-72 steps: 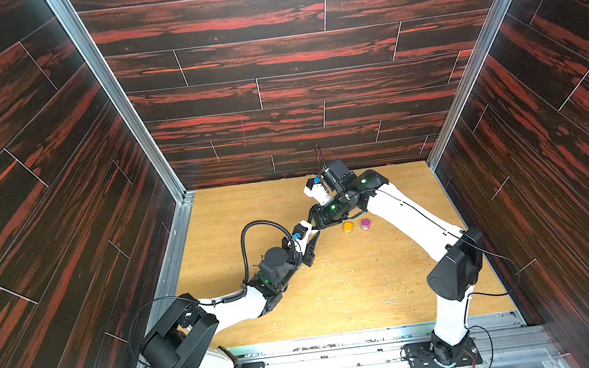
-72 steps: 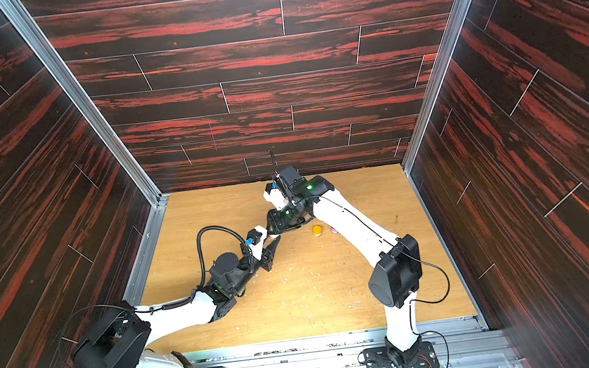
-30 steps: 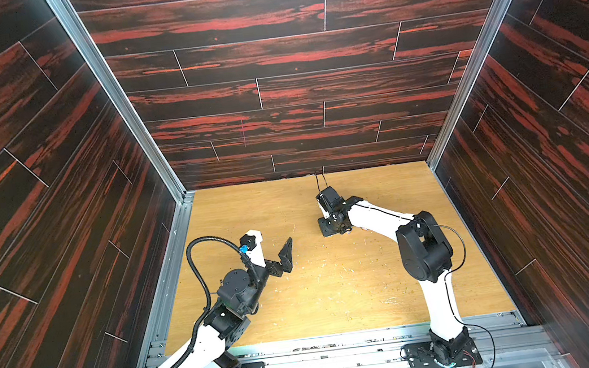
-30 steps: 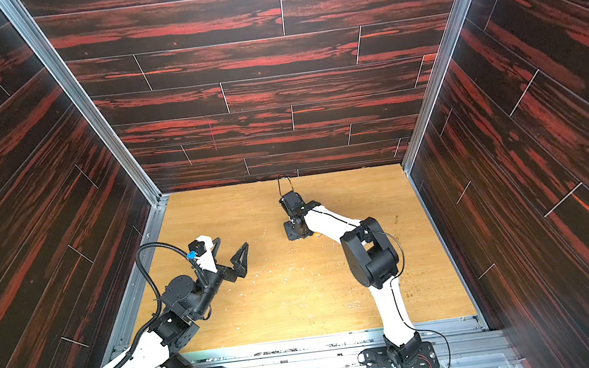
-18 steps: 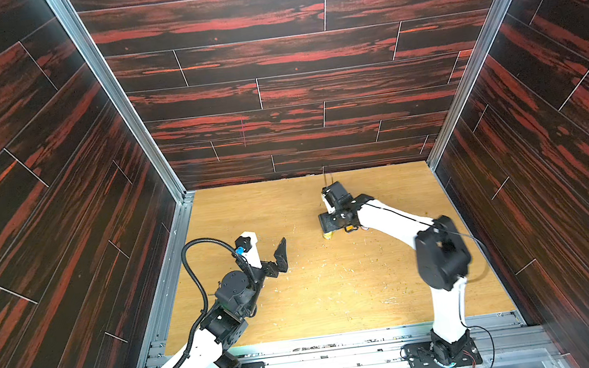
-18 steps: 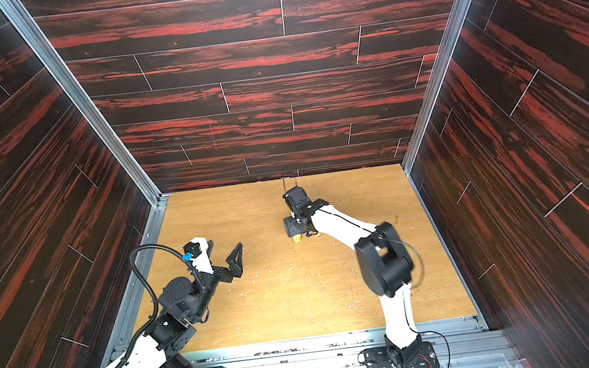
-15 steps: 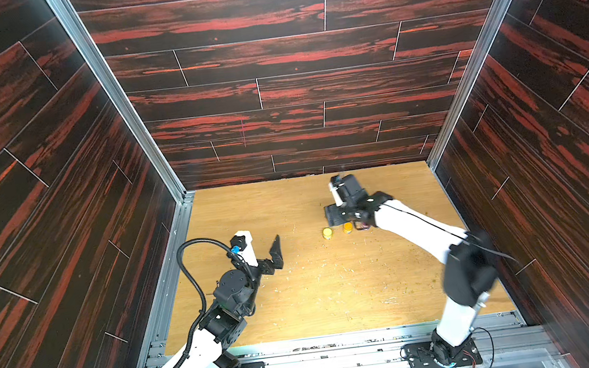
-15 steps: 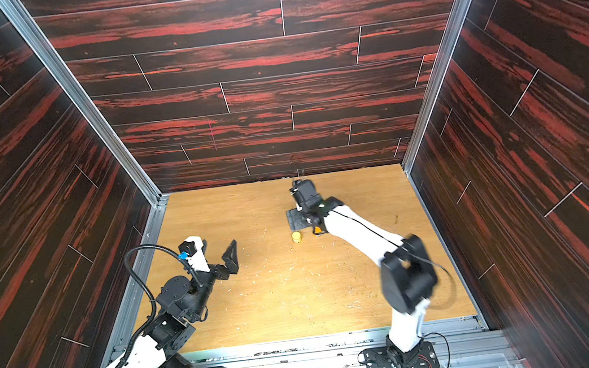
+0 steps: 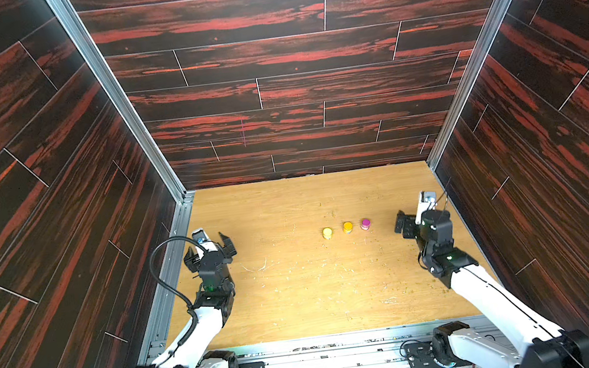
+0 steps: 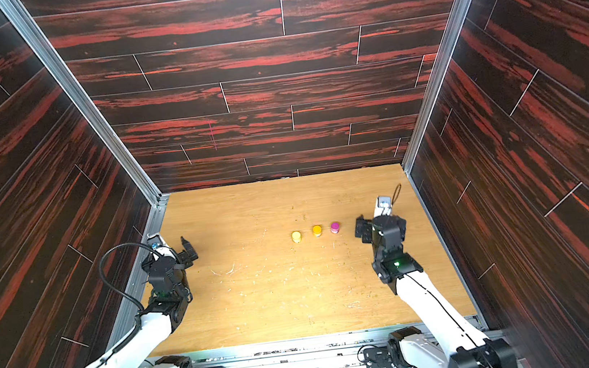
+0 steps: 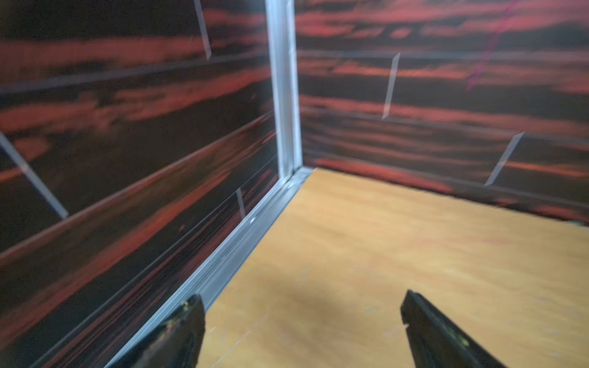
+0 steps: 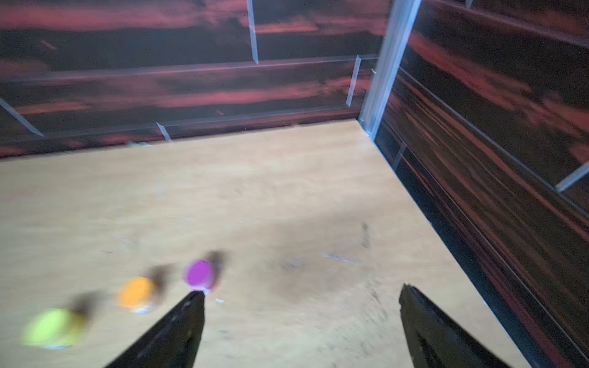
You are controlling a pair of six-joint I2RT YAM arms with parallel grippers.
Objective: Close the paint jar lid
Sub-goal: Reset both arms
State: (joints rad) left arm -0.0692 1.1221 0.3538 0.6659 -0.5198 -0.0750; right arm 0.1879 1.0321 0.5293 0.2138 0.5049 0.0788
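I pulled both arms back. My right claw (image 12: 301, 290) just let go; it and my left claw (image 11: 302, 296) hang open, empty. The yellow paint jar (image 9: 327, 232) stands mid-surface (image 9: 298, 297), looking shut. Done, I think.

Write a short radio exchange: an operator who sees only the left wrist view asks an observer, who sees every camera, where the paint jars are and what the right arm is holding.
Operator: My view shows no jars. Where are they?
Observer: Three stand in a row on the table: yellow jar, orange jar, magenta jar.
Operator: Which one is nearest the right arm, and is that arm holding anything?
Observer: The magenta jar is nearest. The right gripper is off to its side, not touching it, and its fingers are open with nothing between them.
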